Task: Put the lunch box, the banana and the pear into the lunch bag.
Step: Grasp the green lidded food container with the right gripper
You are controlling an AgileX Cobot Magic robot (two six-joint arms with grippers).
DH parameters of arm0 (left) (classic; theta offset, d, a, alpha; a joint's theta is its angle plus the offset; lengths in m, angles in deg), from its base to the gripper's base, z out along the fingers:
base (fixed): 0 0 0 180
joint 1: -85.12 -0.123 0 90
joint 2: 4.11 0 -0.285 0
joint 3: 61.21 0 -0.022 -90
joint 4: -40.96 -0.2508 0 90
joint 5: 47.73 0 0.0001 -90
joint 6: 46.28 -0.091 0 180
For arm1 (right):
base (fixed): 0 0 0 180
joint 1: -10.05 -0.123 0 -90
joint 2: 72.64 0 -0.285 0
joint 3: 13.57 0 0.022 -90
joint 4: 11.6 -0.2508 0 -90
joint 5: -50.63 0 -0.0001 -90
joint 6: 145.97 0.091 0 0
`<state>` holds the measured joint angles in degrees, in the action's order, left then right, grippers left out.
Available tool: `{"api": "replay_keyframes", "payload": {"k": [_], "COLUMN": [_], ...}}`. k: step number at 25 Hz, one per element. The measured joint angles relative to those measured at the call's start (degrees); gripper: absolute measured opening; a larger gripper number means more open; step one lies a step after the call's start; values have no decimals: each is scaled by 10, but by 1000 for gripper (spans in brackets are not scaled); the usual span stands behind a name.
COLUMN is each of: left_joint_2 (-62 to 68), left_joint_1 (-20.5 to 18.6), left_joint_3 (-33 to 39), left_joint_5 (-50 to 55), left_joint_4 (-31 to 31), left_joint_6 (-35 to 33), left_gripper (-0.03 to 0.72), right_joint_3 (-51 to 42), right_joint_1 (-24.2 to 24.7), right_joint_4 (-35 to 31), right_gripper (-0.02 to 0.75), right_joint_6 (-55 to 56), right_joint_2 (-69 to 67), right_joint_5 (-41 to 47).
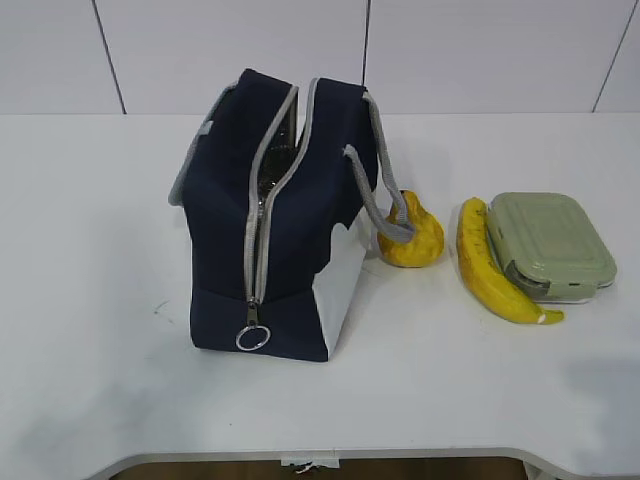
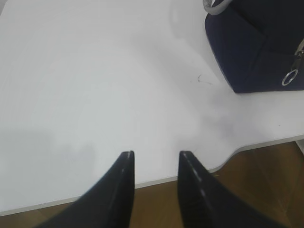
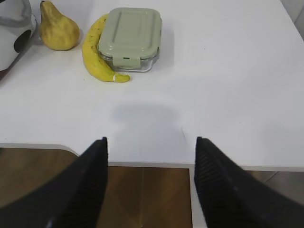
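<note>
1. Evidently nothing is packed yet – lunch bag (image 1: 275, 215) stands unzipped; pear (image 1: 411, 236), banana (image 1: 489, 266), lunch box (image 1: 551, 243) lie right of it
2. Left gripper (image 2: 156, 156) and right gripper (image 3: 151, 142) – jaws spread, empty, at table's edge
3. Next, likely: right reaches for the lunch box

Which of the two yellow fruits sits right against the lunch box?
The banana, long and curved, lies along the left side of the lunch box. The squat pear stands apart, further left beside the lunch bag, under its grey handle.
</note>
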<state>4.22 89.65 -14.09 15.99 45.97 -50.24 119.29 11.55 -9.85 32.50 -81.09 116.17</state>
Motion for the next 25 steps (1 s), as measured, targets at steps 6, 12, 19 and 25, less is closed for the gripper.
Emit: {"api": "replay_keyframes", "payload": {"k": [6,12,19,25], "left_joint_2": [0,0,0,0], "left_joint_1": [0,0,0,0], "left_joint_3": [0,0,0,0], "left_joint_5": [0,0,0,0], "left_joint_4": [0,1,2,2], "left_joint_6": [0,0,0,0], "left_gripper": [237,237,237,237], "right_joint_3": [18,43,96,167], "right_joint_1": [0,0,0,0], "right_joint_4": [-3,-6,-27,-41], "right_gripper": [454,454,454,454], "right_joint_6": [0,41,60,62], "right_joint_2": [-95,-219,-406,-565], "right_joint_5": [0,-11,-35,-79]}}
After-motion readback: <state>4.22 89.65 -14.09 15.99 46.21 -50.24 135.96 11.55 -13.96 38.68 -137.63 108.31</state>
